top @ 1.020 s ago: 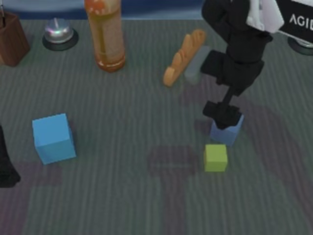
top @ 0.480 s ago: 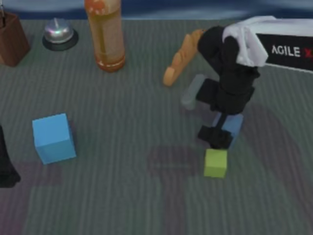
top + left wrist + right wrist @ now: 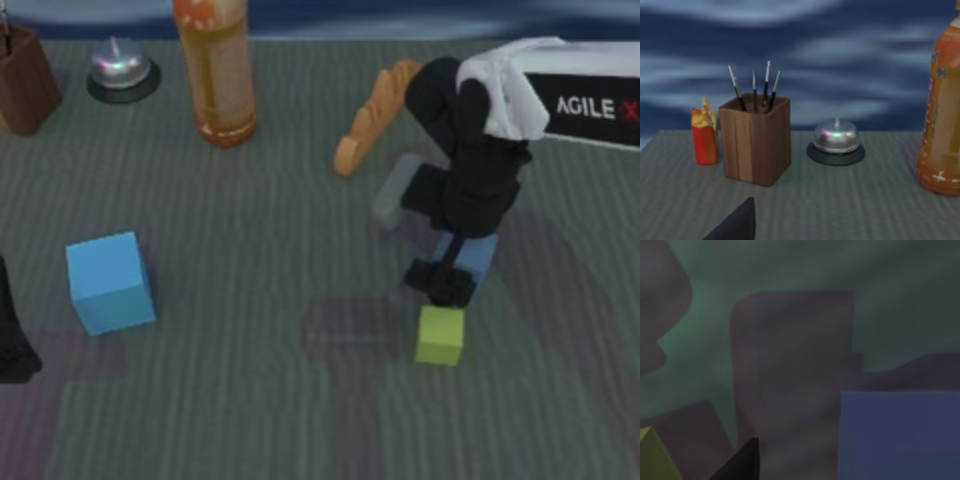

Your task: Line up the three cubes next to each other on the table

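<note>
The large sky-blue cube [image 3: 108, 282] rests at the table's [image 3: 250, 400] left. At the right, the slate-blue cube [image 3: 478, 256] sits partly under my right arm. The lime-green cube [image 3: 440, 335] stands just in front of it with a small gap. My right gripper [image 3: 440, 282] hangs over that gap, open and holding nothing. In the right wrist view one dark fingertip [image 3: 742, 462] shows between the slate-blue cube [image 3: 900, 435] and the green cube's corner [image 3: 652, 460]. My left gripper [image 3: 12, 350] is parked at the left edge, one fingertip [image 3: 742, 220] showing.
Along the back stand a wooden pen holder [image 3: 22, 80], a silver bell [image 3: 121, 65], a tall orange bottle [image 3: 215, 70] and a bread loaf [image 3: 375, 115]. A red fries box [image 3: 704, 137] sits beside the holder. Bare table lies between the sky-blue and green cubes.
My right arm has swung round, and its gripper has come off the slate-blue cube toward the green one. The green cube now sits slightly nearer the front. The left arm is still.
</note>
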You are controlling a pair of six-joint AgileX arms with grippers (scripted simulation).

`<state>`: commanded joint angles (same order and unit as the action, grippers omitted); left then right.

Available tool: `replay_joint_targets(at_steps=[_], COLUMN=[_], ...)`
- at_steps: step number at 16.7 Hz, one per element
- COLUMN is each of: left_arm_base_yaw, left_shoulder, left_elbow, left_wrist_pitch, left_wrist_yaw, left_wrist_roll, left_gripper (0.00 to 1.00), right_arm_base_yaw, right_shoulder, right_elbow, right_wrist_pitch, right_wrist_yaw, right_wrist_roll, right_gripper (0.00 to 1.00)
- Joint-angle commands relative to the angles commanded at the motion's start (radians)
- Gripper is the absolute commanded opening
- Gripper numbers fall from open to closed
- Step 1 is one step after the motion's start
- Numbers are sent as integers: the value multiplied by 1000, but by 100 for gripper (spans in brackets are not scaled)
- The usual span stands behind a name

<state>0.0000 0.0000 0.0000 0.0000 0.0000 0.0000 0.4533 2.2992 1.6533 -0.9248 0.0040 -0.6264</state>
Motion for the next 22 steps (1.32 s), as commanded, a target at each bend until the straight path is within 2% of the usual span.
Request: replay_joint_targets(at_steps=[11,19,22], left_arm_base_yaw=[0,0,0], left_shoulder=[0,0,0], left_elbow=[0,0,0], left_wrist_pitch=[0,0,0], left_wrist_yaw=[0,0,0], left_wrist_roll=[0,0,0], left_gripper=[100,100,100], right_arm_base_yaw=[0,0,3], right_shoulder=[0,0,-28], right_elbow=[0,0,17], right_wrist_pitch=[0,0,-31], right_wrist_yaw=[0,0,-10], right_wrist_roll=[0,0,9], right_gripper=[2,0,0])
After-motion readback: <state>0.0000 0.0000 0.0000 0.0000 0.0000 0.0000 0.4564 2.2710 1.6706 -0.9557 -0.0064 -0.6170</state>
